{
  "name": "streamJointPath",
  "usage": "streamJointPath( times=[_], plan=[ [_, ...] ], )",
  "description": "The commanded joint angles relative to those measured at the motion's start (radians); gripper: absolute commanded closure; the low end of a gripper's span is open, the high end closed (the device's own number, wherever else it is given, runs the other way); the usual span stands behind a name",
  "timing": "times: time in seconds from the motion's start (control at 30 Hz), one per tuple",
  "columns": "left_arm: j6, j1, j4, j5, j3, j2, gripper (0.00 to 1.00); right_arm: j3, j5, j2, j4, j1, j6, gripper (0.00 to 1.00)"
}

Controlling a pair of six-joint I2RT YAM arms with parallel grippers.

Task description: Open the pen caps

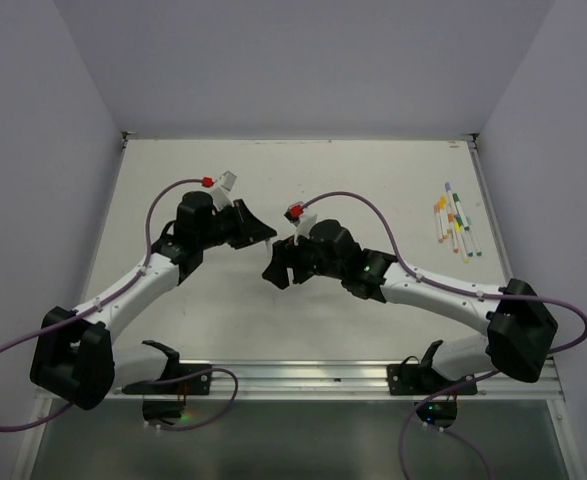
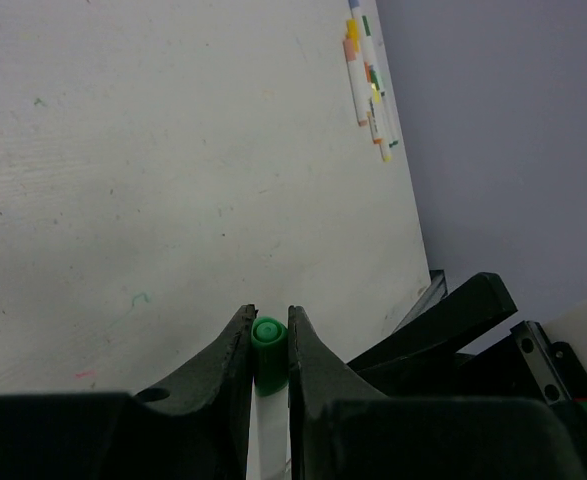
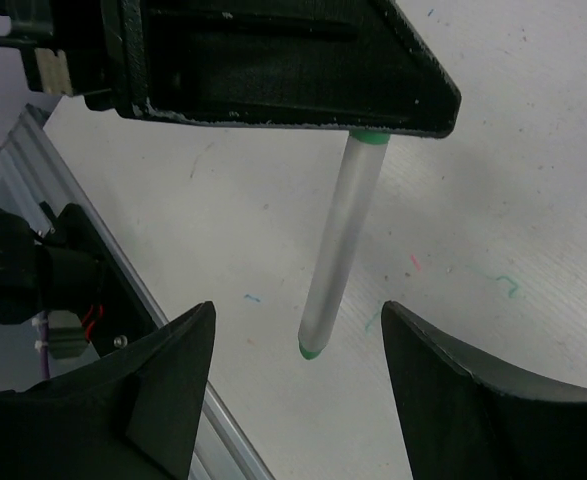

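My left gripper (image 2: 269, 312) is shut on a white-barrelled pen (image 3: 341, 235). The pen's green cap (image 2: 268, 345) sits clamped between the fingertips. In the right wrist view the barrel sticks out from under the left gripper and ends in a small green tip (image 3: 313, 348). My right gripper (image 3: 298, 306) is open, with its fingers standing apart on either side of that free end and touching nothing. From above, the left gripper (image 1: 264, 236) and the right gripper (image 1: 277, 268) face each other mid-table. Several other pens (image 1: 456, 222) with coloured caps lie at the back right, and the left wrist view shows these pens (image 2: 368, 85) too.
The white table (image 1: 353, 170) carries faint ink marks. A metal rail (image 1: 303, 378) runs along the near edge by both arm bases. Purple-grey walls close in the back and both sides. Cables loop over each arm.
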Motion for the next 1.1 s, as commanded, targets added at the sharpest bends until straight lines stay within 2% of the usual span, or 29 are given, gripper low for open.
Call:
streamJointPath(
  times=[0.0,0.27,0.3,0.47,0.5,0.57,0.67,0.7,0.87,0.9,1.0,1.07],
  plan=[
    [-0.028,-0.005,0.048,0.049,-0.019,-0.027,1.00,-0.008,-0.023,-0.008,0.120,-0.021,-0.013,0.31],
    [-0.067,-0.005,0.099,0.087,-0.072,-0.049,1.00,-0.033,-0.094,0.076,0.228,-0.048,0.023,0.48],
    [-0.068,-0.005,0.099,0.094,-0.074,-0.049,1.00,-0.034,-0.100,0.084,0.236,-0.050,0.032,0.58],
    [-0.073,-0.005,0.101,0.078,-0.076,-0.057,1.00,-0.030,-0.123,0.124,0.258,-0.048,0.041,0.82],
    [-0.073,-0.005,0.096,0.065,-0.074,-0.057,1.00,-0.028,-0.111,0.133,0.247,-0.048,0.041,1.00],
    [-0.056,-0.005,0.056,0.028,-0.062,-0.061,1.00,-0.019,-0.103,0.142,0.233,-0.047,0.044,1.00],
    [-0.050,-0.005,-0.022,-0.121,-0.043,-0.084,1.00,-0.001,-0.036,0.159,0.165,-0.009,0.033,1.00],
    [-0.048,-0.003,-0.034,-0.197,-0.037,-0.096,1.00,0.002,0.043,0.159,0.148,0.008,0.020,1.00],
    [-0.071,0.004,-0.125,-0.354,-0.007,-0.107,1.00,-0.015,0.136,0.173,0.118,0.051,0.036,1.00],
    [-0.077,0.003,-0.155,-0.445,0.004,-0.113,1.00,-0.010,0.165,0.172,0.103,0.054,0.036,1.00],
    [-0.084,0.004,-0.228,-0.588,0.050,-0.106,1.00,0.005,0.231,0.179,0.066,0.085,0.033,1.00],
    [-0.087,0.004,-0.257,-0.624,0.091,-0.089,1.00,0.021,0.260,0.202,0.048,0.113,0.029,1.00]
  ],
)
